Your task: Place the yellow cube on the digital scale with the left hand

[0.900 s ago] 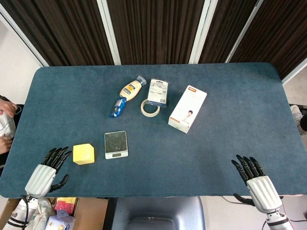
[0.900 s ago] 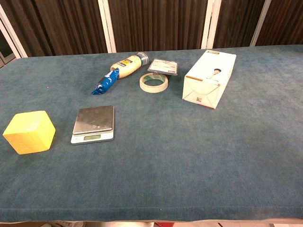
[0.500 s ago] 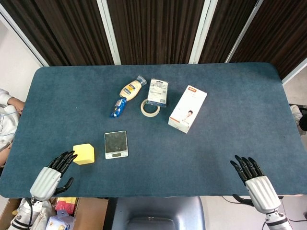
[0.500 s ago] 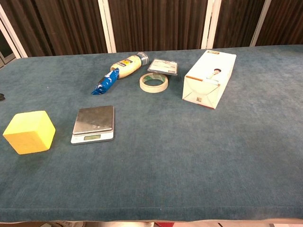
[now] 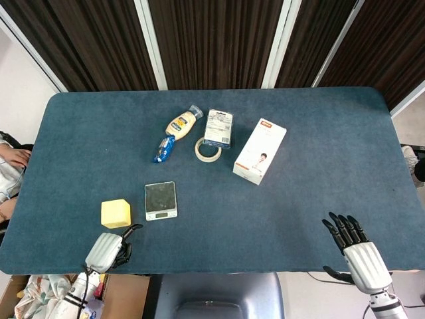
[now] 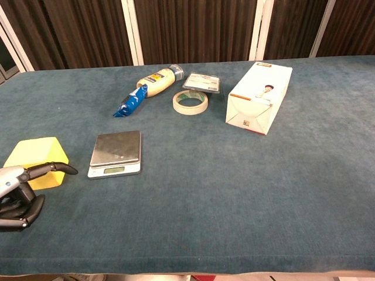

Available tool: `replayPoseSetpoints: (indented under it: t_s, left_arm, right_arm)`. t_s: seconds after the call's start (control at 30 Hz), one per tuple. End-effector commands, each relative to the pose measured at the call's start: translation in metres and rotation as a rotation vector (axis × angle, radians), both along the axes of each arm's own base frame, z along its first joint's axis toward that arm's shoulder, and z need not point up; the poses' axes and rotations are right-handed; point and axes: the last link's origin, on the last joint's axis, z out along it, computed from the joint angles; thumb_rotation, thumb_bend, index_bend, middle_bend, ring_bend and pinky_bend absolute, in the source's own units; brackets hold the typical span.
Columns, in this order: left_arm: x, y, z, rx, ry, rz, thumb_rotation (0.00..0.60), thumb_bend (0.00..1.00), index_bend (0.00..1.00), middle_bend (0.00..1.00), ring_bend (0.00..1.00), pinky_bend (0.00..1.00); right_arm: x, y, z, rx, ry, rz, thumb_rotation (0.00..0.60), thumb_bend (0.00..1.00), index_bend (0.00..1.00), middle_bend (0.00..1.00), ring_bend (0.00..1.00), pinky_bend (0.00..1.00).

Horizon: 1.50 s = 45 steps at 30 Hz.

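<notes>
On the blue table (image 5: 319, 173), near its front left corner, I see the yellow cube (image 5: 115, 213) resting flat, just left of the digital scale (image 5: 161, 200) with a narrow strip of cloth between them. My left hand (image 5: 108, 248) sits close in front of the cube, holding nothing; in the chest view its fingers (image 6: 51, 168) are parted, one reaching across the cube's lower front face, though I cannot tell whether it touches. Nothing lies between cube and scale. Farther back stand a blue packet (image 5: 163, 149), a squeeze bottle (image 5: 182, 122), a roll of tape (image 5: 208, 149), a flat labelled pack (image 5: 218, 127) and a white box (image 5: 259, 151), all well apart from the cube. My right hand (image 5: 356, 250) hangs at the front right edge, fingers spread, empty.
</notes>
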Motion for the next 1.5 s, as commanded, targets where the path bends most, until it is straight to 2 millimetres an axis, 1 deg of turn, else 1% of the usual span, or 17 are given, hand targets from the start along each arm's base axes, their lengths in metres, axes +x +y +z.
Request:
replayPoseSetpoints:
  t_s: [0.03,0.27,0.7,0.93,1.23,1.5]
  left_arm:
    - [0.013,0.009,-0.015,-0.014,0.023,0.013,0.6,0.72,0.16,1.0,1.0,1.0]
    - [0.016,0.018,-0.026,-0.025,0.109,0.04,0.6,0.72,0.11,1.0,1.0,1.0]
    - [0.014,0.029,-0.032,-0.029,0.161,0.076,0.6,0.72,0.12,1.0,1.0,1.0]
    - [0.015,0.029,-0.031,-0.014,0.16,0.068,0.6,0.72,0.13,1.0,1.0,1.0]
    - [0.011,0.023,-0.03,-0.015,0.158,0.071,0.6,0.72,0.15,1.0,1.0,1.0]
    - [0.009,0.024,-0.03,-0.023,0.159,0.077,0.6,0.72,0.16,1.0,1.0,1.0]
  right_arm:
    - [0.0,0.0,0.0,0.0,0.001,-0.001,0.6,0.1,0.0,0.0,0.0,0.0]
    - [-0.001,0.0,0.0,0.001,0.003,-0.003,0.6,0.1,0.0,0.0,0.0,0.0]
    - [-0.001,0.001,0.001,0.006,0.001,-0.006,0.6,0.1,0.0,0.0,0.0,0.0]
    - [-0.001,0.001,0.001,0.005,0.002,-0.007,0.6,0.11,0.0,0.0,0.0,0.0]
    - [-0.001,0.001,0.0,0.007,0.007,-0.008,0.6,0.1,0.0,0.0,0.0,0.0]
    - [-0.001,0.001,-0.001,0.011,0.01,-0.009,0.6,0.1,0.0,0.0,0.0,0.0]
